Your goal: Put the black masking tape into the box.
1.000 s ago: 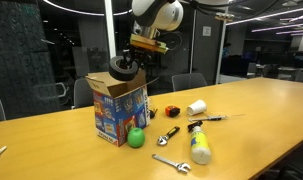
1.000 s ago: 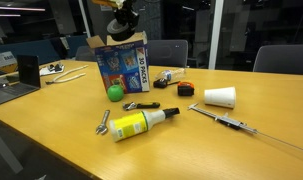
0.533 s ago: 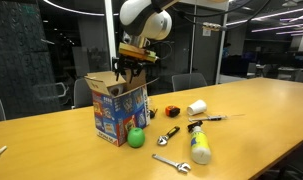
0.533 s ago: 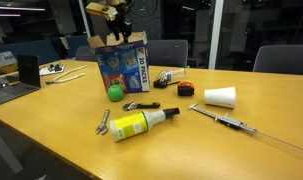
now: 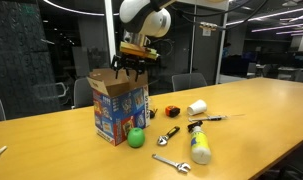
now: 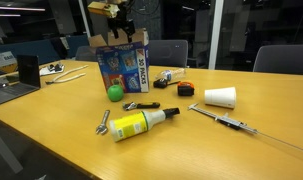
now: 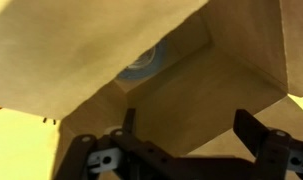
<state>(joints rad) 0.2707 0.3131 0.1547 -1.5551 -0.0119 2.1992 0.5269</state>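
Note:
The cardboard box point(image 5: 121, 112) point(image 6: 122, 66) with blue printed sides stands open-topped on the wooden table. My gripper point(image 5: 131, 68) point(image 6: 119, 22) hangs just above its opening, open, with nothing between its fingers. In the wrist view the gripper point(image 7: 191, 125) looks straight down into the box, its dark fingers point(image 7: 257, 128) spread wide. A round ring, the black masking tape, lies at the bottom of the box against the brown inner wall point(image 7: 206, 90). Neither exterior view shows the tape; the box walls hide it.
A green ball point(image 5: 137, 138) point(image 6: 115, 92) lies beside the box. A yellow bottle point(image 5: 199, 145) point(image 6: 139, 124), wrenches point(image 5: 171, 162) point(image 6: 103, 122), a white cup point(image 5: 197, 107) point(image 6: 220, 97) and an orange tape measure point(image 5: 172, 111) lie on the table. A laptop point(image 6: 16, 85) sits at one end.
A second ago the gripper held the black tape above the box. The jaws have opened, the tape has dropped inside, and the gripper has shifted slightly over the opening.

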